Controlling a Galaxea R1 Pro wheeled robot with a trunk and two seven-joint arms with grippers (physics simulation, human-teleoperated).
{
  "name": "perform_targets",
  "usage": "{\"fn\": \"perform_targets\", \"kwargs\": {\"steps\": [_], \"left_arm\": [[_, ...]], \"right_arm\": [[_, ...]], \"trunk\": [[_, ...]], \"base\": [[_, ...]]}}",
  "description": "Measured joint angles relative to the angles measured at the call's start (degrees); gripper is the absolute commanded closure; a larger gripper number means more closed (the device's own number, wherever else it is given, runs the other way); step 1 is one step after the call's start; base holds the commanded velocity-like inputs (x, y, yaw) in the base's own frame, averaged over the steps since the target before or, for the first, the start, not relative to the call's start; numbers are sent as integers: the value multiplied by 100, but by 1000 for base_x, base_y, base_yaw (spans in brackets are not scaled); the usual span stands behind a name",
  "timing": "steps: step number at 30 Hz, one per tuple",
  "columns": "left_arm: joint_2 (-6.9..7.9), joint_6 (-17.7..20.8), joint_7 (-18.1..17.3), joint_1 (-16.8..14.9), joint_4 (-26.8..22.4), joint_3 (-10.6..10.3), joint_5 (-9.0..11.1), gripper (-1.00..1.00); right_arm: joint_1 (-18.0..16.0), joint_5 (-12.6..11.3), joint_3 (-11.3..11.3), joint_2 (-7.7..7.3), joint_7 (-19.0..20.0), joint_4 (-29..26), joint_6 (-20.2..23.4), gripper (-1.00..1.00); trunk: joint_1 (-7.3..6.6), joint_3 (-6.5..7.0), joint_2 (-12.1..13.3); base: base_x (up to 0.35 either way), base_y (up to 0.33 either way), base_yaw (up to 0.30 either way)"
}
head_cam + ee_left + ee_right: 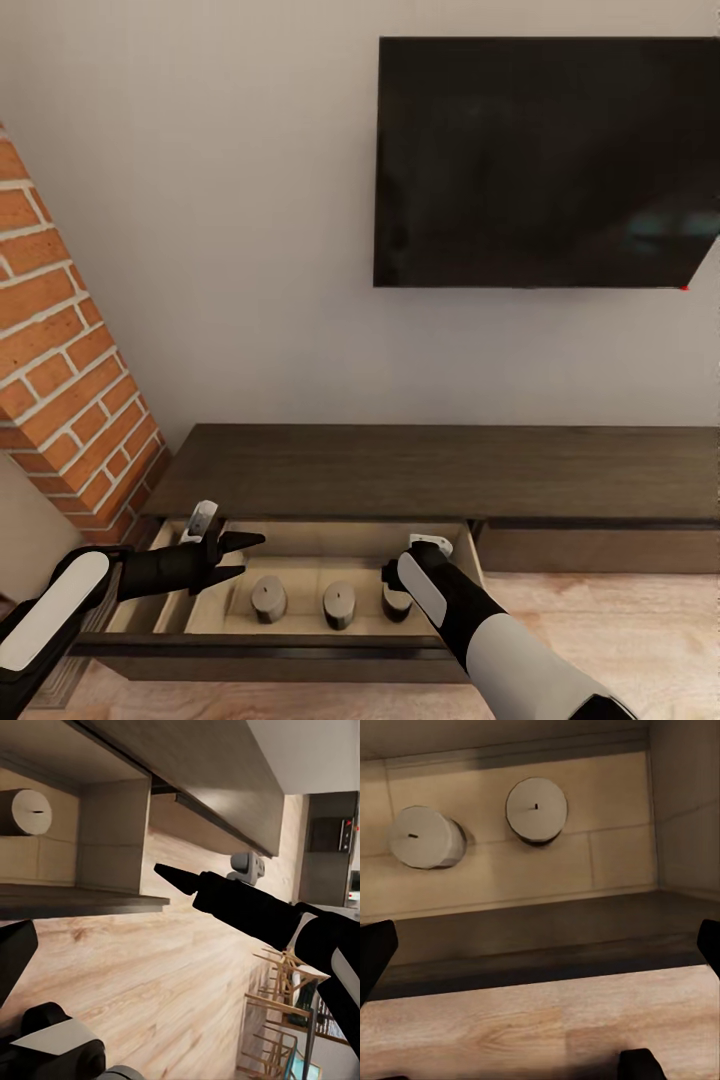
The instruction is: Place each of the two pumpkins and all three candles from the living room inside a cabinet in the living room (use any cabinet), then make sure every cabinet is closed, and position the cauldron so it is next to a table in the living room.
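The long dark brown cabinet [450,470] stands against the wall with its left drawer [270,660] pulled out. Three stubby candles stand upright in the pale interior: one [268,598], a second [339,605], and a third [396,603] partly hidden behind my right gripper [394,578]. My left gripper [238,558] hovers open over the drawer's left part, holding nothing. In the right wrist view my right gripper [542,945] is spread wide over the drawer's front rail, with two candles [424,836] [536,808] beyond it. In the left wrist view one candle [22,811] and my right arm [247,907] show.
A black TV [545,160] hangs on the wall above the cabinet. A brick column [60,380] rises at the left. The cabinet's right front [600,548] is closed. Wooden floor [620,620] lies in front. Wooden chairs [285,1012] stand farther off.
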Motion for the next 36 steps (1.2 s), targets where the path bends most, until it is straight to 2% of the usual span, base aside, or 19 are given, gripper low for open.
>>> {"fn": "perform_targets", "kwargs": {"steps": [7, 36], "left_arm": [[1, 0, -2, 0, -3, -7, 1, -100], [1, 0, -2, 0, -5, -9, -3, -100]], "right_arm": [[1, 1, -1, 0, 2, 0, 0, -100], [4, 0, 8, 0, 2, 0, -7, -100]], "trunk": [[-154, 126, 281], [-154, 126, 282]], "base": [[-212, 0, 0], [-222, 0, 0]]}}
